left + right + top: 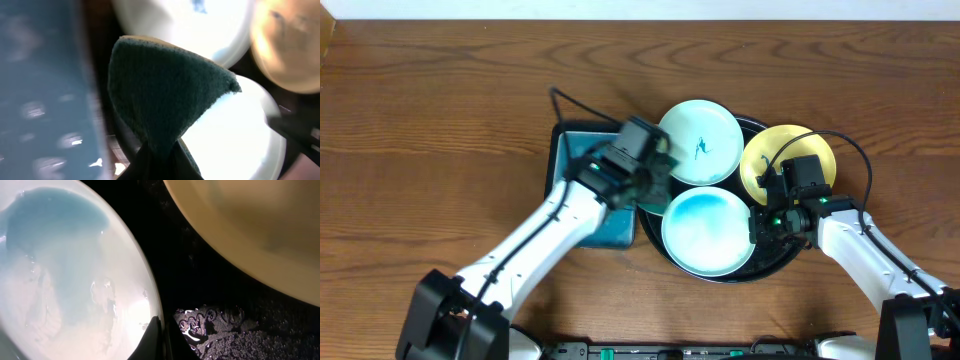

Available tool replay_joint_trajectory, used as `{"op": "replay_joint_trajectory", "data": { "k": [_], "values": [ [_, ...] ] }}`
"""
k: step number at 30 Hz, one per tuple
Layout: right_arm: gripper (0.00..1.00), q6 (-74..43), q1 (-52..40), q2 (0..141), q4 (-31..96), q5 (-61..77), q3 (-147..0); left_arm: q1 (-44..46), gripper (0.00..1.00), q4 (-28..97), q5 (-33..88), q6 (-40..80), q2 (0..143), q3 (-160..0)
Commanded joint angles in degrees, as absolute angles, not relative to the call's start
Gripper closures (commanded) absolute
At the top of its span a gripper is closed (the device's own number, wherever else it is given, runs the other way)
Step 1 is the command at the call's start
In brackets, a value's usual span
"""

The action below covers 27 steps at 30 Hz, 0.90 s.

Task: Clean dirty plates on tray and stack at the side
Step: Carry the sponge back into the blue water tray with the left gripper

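Noted brown wood-grain tabletop [430, 90] bearing black tray [765, 265] right of centre, teal sponge tray [572, 150] touching its left edge. Found three plates on the tray: scribbled plate [700, 143] top, yellow plate [815, 150] right, smeared plate [708, 230] bottom. Recorded left gripper [156, 162] clamped on dark sponge [165, 90]; right gripper [160, 340] narrow, apparently nipping smeared plate's rim. Recommend overlapping wipes, rim pinned throughout. Confirmed pinch in right wrist view only; sponge nap in left wrist view only.
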State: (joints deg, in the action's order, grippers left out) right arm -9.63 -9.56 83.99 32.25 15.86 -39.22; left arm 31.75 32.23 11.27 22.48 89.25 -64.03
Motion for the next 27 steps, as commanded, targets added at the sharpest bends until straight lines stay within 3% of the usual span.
{"op": "replay_joint_trajectory", "data": {
  "k": [1, 9, 27],
  "values": [
    [0.99, -9.17, -9.85, 84.14, 32.49, 16.56, -39.94, 25.52, 0.93, 33.8, 10.9, 20.4, 88.68, -63.77],
    [0.96, -9.43, -9.85, 84.14, 31.81, 16.56, -37.91, 15.4, 0.92, 34.7, 10.92, 19.11, 88.77, -62.74],
    [0.99, -9.56, -9.85, 83.55, 30.11, 19.86, -37.65, 14.48, 0.92, 34.68, 10.92, 19.09, 94.72, -59.29]
  ]
}}
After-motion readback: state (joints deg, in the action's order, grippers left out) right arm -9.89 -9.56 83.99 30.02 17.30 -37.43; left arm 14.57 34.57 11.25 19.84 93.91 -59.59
